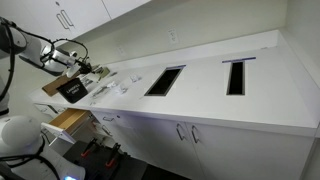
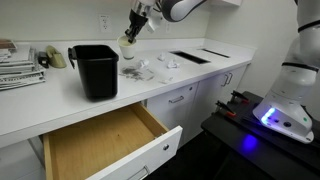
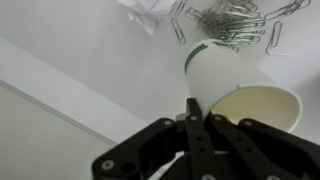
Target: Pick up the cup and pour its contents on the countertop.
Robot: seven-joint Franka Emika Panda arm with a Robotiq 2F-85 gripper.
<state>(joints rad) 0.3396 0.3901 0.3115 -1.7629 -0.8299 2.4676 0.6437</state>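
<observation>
While the pincer (image 3: 192, 108) is clamped on the rim of the white paper cup (image 3: 236, 84), the cup hangs off the countertop (image 3: 110, 50) just ahead of the fingertips. Its mouth faces back toward the wrist. A heap of paper clips (image 3: 230, 18) lies on the surface beyond the cup's base.

What shows of the cup's inside looks empty, so the pour seems finished or nearly so. The next move likely calls for one last tip to check. The cup can then be lowered onto bare surface away from the clips.

Only the wrist view lets the scattered bits be read as clips. Only an exterior view shows the black bin (image 2: 95, 70) to one side of the pincer and the open wooden drawer (image 2: 100, 145) below it. There the cup's tilt looks slight.
</observation>
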